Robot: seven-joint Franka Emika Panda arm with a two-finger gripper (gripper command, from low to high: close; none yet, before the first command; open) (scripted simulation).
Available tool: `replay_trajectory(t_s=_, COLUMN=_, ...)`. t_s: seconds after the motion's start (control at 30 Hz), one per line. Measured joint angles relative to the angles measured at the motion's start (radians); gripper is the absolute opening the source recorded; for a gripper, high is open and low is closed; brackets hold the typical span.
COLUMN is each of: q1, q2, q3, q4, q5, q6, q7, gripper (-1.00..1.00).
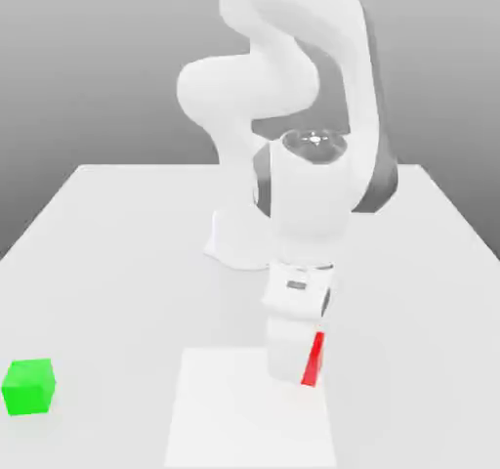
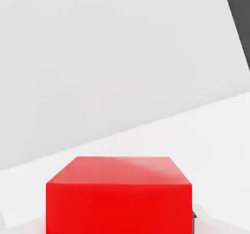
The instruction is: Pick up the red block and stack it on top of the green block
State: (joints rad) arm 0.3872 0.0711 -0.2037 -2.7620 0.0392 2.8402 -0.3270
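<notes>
Place: a simulated test bench, not a lived-in room.
Surface: a flat, plain white matte tabletop with a brighter white square patch near its front edge.
Backdrop: featureless grey gradient.
Robot: a smooth white jointed arm.
Props: two small plain cubes, untextured, flat-coloured.

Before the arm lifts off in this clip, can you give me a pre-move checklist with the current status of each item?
1. Gripper shut on the red block: ok, the block sits right at the fingers in the exterior view.
2. Red block square in the grip: ok, its faces look level in the hand view.
3. Green block in place as the target: ok, it sits on the table toward the exterior view's left.
4. Top of the green block free: ok.
5. Red block already off the table: cannot tell.
</notes>
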Motion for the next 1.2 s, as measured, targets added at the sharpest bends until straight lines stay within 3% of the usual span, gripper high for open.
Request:
replay_trajectory(t_s=0.17, q1=-0.013, q2=-0.056, q3=-0.021, q4=-0.003, q5=-0.035, q6=-0.060, q7=0.044, gripper=-1.00)
replay_trajectory(t_s=0.63, q1=-0.274, q2=-0.002, q3=-0.162, q4=0.150, q5=-0.017, q6=-0.160, q7=0.221, gripper=-1.00)
replay_trajectory(t_s=1.1, q1=-0.476, q2=0.081, q3=-0.316, q4=0.309, q5=0.100, q6=-0.260, q7=0.329, gripper=-1.00)
replay_trajectory(t_s=1.2, q1=-0.516, q2=0.159, q3=-0.292, q4=0.328, q5=0.185, q6=-0.214, q7=0.283, gripper=-1.00)
